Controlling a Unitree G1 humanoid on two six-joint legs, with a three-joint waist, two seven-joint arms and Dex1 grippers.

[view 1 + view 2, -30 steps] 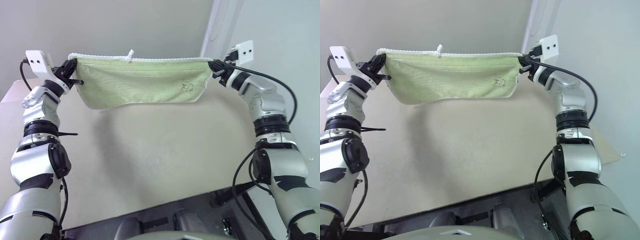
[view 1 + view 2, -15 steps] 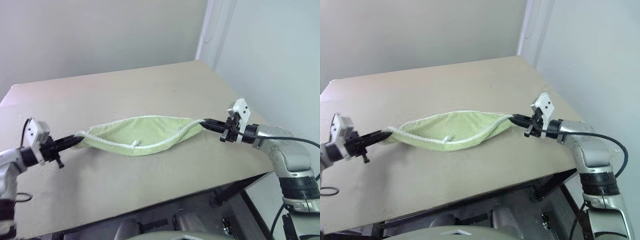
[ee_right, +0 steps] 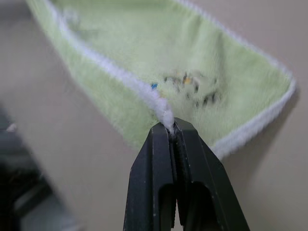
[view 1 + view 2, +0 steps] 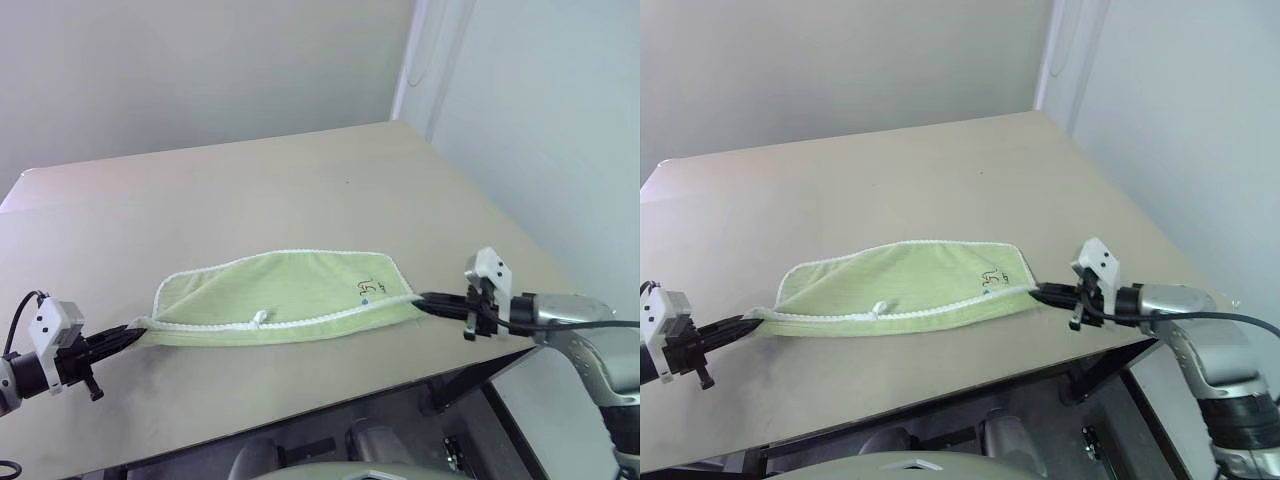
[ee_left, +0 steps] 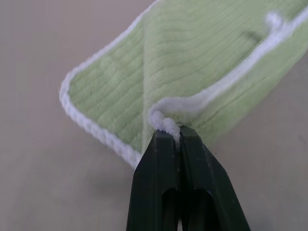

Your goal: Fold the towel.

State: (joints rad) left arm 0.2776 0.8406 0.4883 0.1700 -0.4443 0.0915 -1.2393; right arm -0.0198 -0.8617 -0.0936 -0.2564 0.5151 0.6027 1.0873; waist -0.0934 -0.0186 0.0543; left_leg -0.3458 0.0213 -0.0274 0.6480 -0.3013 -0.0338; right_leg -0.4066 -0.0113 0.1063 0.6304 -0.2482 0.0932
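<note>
**Towel held at both near corners**

Left gripper [image 4: 135, 331] and right gripper [image 4: 422, 298] are each clamped on a corner of the towel [image 4: 285, 295]. It lies folded near the table's [image 4: 300, 190] near edge, fold towards the near side.

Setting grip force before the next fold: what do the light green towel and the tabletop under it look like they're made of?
The light green rectangular towel looks like soft terry cloth: a ribbed, fuzzy pile with a corded white stitched edging, probably cotton or microfibre. The beige tabletop looks like smooth matte laminate or painted board: even colour, no grain, only faint sheen.
</note>
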